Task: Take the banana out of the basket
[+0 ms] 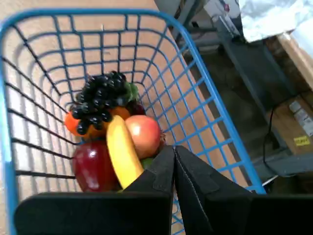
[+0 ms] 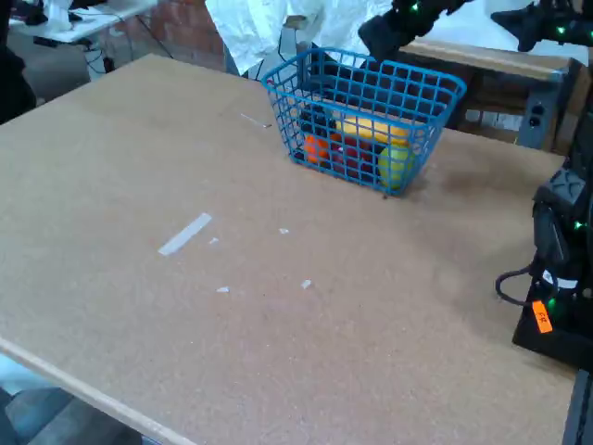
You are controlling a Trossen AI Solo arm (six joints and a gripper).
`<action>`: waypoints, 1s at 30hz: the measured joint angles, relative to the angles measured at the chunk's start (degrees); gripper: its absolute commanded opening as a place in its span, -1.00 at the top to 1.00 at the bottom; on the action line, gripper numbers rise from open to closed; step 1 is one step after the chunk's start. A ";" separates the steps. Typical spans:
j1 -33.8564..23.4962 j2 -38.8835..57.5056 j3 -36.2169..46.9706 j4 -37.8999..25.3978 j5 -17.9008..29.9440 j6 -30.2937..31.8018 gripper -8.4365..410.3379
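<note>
Black gripper point(image 1: 174, 149) fingers are seen at the bottom of the wrist view, their tips pressed together with nothing between them, so the pincer is closed and empty. The tips are poised above the basket, not touching the banana point(image 1: 122, 152).

Below the tips, the banana is shown lying inside the basket point(image 1: 205, 93), a blue wire grid with a thicker rim. It rests on top of a dark red apple point(image 1: 92, 169) and against a red-and-yellow peach-like fruit point(image 1: 144, 134). Behind these, an orange fruit point(image 1: 73, 122) and a bunch of dark grapes point(image 1: 101, 100) are piled toward the far wall.

In the fixed view, the basket is seen standing at the far side of a brown tabletop point(image 2: 232, 278), with the yellow banana visible through its mesh and the arm hanging above it.

The task is judged barely begun: the banana has not been gripped or lifted. Opening, grasping, lifting and clearing the rim are all left.
</note>
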 measured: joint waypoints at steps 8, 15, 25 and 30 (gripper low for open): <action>-2.40 8.48 4.33 0.39 0.17 -0.02 0.96; -2.69 14.95 7.08 0.39 -3.26 -2.60 0.69; -2.71 16.55 7.13 2.40 -6.45 -2.51 -0.24; -2.71 16.79 7.13 2.78 -6.45 -1.09 -0.36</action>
